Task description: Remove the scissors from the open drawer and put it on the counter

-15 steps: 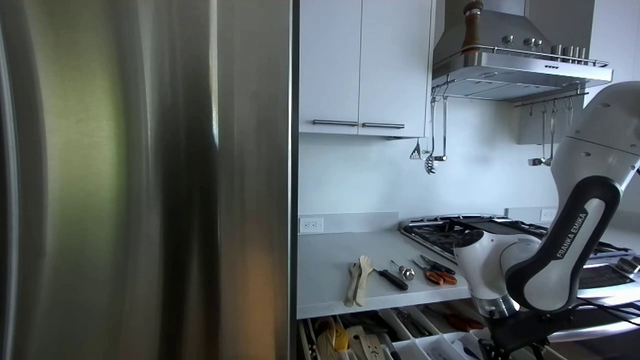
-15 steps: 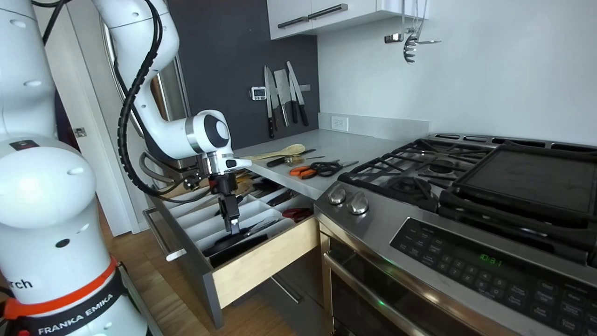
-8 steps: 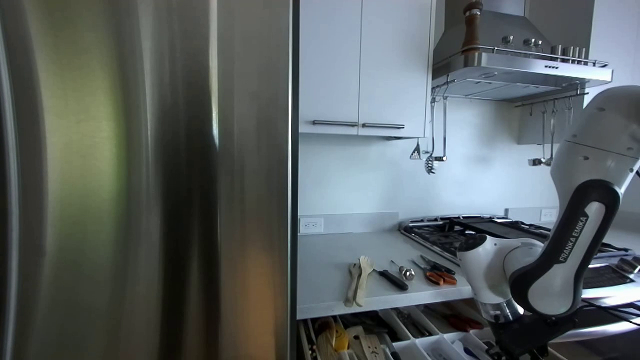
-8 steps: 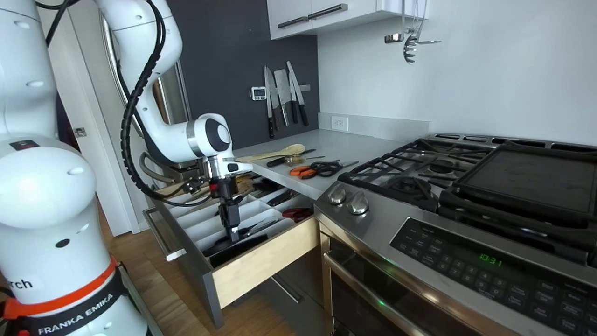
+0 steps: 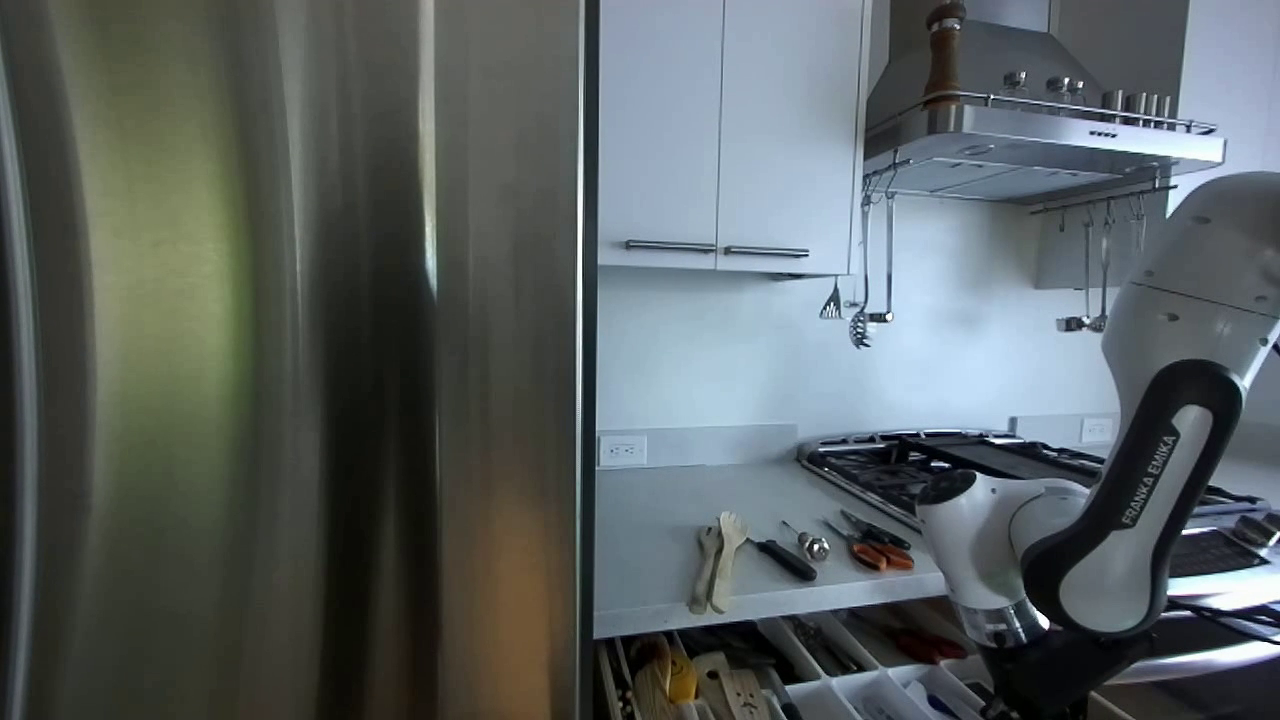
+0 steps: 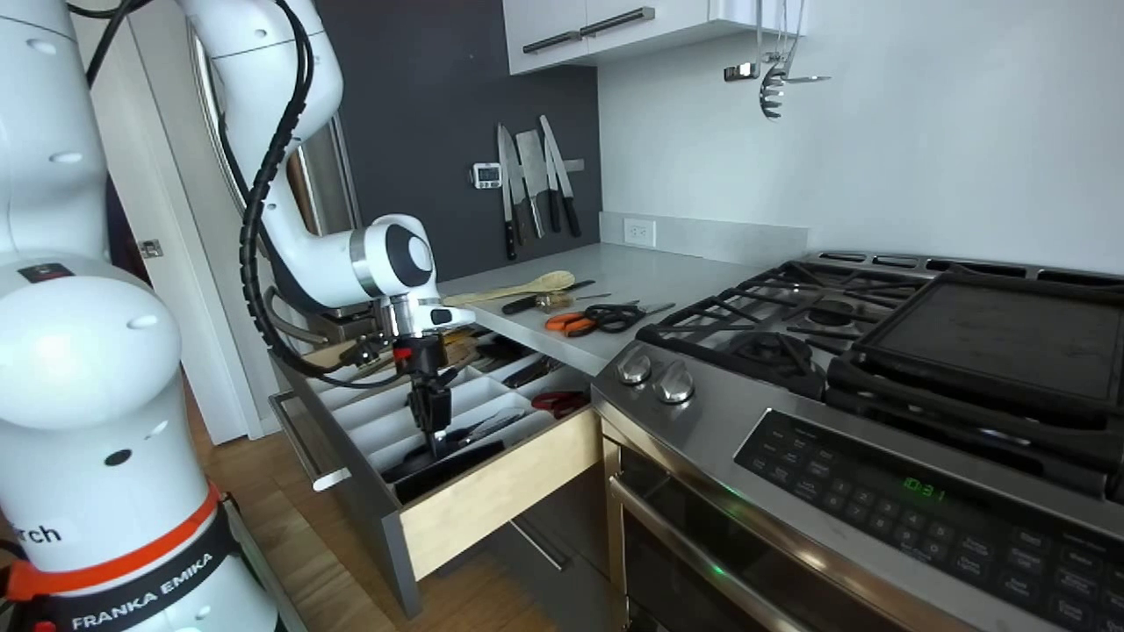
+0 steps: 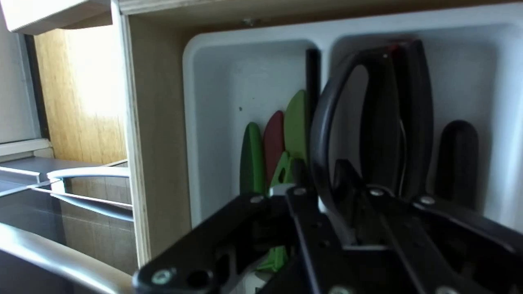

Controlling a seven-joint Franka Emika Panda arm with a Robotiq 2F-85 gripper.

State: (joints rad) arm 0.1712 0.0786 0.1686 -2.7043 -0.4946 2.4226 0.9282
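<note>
Step in hand, as judged: securing the black-handled scissors point(image 7: 380, 114) before the lift. They lie in the open drawer point(image 6: 500, 496), in the compartment right of the white divider point(image 7: 327, 49) as the wrist view has it; blades hidden below the gripper point(image 7: 322, 169). Jaws stand drawn in to a narrow gap, either side of the outer limb of the left handle loop point(image 7: 321, 134), which fills that gap. Read as gripping the scissors; firmness cannot be told. The limb overlaps the divider in view; contact with it unclear. Note: hold is off-centre on a curved limb, so expect swivel or tipping under load. Procedure: check that the pinch takes in the limb alone, not the divider or the dark strip point(image 7: 313, 77) just beside it. Raise straight up, slowly, pausing early to see whether the loop slips. Mind the dark handle point(image 7: 457, 159) in the same compartment; it could be dragged along. Clear the front edge of the table point(image 6: 672, 272) with the blades before any sideways travel; in an exterior view the drawer sits lower. Set-down: pick a bare patch apart from the orange-handled scissors point(image 6: 575, 323), lower until flat, part the jaws, back off upward.
</note>
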